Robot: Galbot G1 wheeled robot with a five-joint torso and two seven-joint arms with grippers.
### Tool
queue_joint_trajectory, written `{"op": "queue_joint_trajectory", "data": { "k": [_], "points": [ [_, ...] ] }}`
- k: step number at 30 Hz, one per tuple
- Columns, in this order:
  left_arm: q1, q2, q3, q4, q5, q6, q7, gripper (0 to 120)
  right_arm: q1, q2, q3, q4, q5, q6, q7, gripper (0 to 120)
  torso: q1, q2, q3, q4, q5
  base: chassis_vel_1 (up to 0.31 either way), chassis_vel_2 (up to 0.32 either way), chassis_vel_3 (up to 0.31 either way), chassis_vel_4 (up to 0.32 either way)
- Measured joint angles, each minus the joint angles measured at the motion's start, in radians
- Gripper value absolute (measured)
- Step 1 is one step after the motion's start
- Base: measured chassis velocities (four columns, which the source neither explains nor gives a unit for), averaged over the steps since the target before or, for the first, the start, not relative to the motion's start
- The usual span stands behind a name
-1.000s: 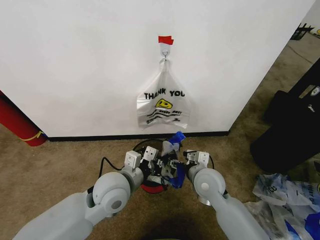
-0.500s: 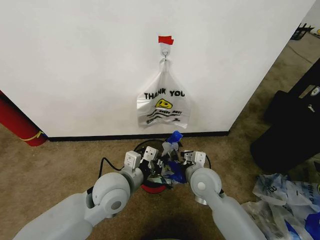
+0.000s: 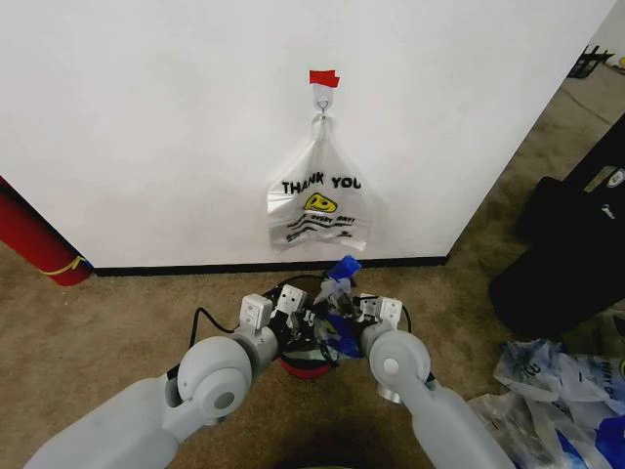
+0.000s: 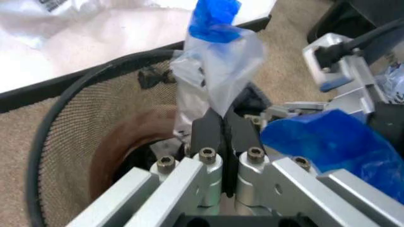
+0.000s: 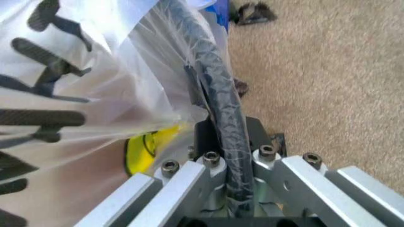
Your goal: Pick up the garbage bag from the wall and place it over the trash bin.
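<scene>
- Nearest the camera in the head view, both grey arms reach forward and meet over the trash bin [image 3: 305, 363], which stands on the carpet [image 3: 117, 313] just in front of the wall [image 3: 146, 127].
- The left gripper [image 4: 223, 124] sits at the bin's mouth with its two black fingers [image 4: 205, 135] pressed together on a pinch of the garbage bag [image 4: 218, 71]; the thin clear film with its blue patch rises straight up from between the fingertips.
- The right gripper [image 5: 228, 137] is on the opposite side of the bin; its fingers sit on either side of the bin's black rim [image 5: 218, 90], with clear bag film draped against the rim there. Whether the fingers actually press the rim or the film cannot be told.
- In the head view the garbage bag lies bunched between the two grippers above the bin opening, one blue tip sticking up.
- Beyond, a white "THANK YOU" bag [image 3: 317, 200] hangs from the hook [image 3: 321, 101] under red tape [image 3: 323, 77].
</scene>
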Motion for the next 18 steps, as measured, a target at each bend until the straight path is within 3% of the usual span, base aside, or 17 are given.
{"op": "queue_joint_trajectory", "data": {
  "k": [18],
  "points": [
    [0.011,0.040,-0.101,-0.007,-0.068,0.009,-0.009,0,-0.117,0.019,0.108,0.038,-0.082,0.144,-0.194,0,0.000,0.000,0.000,-0.0001,0.0000,0.000,0.000,0.000,0.000]
  ]
}}
